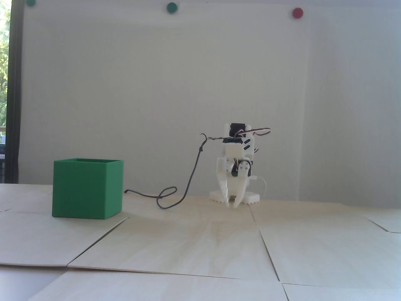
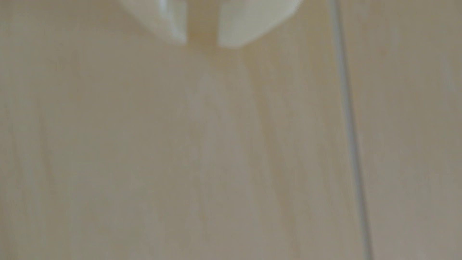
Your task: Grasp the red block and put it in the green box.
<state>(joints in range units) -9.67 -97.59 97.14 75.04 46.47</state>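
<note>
The green box (image 1: 87, 191) stands on the left of the pale wooden table in the fixed view, open side up; its inside is hidden. The red block shows in neither view. My white arm sits folded at the back centre, well to the right of the box. Its gripper (image 1: 231, 205) points down, tips just above the table. In the blurred wrist view the gripper (image 2: 202, 43) enters from the top. A narrow gap parts its two fingertips (image 2: 237, 27), bare wood shows through it, and nothing is held.
A black cable (image 1: 188, 185) loops across the table between box and arm. The tabletop is made of wooden panels with seams (image 2: 350, 125). Round green (image 1: 171, 7) and red (image 1: 297, 12) dots hang on the white wall behind.
</note>
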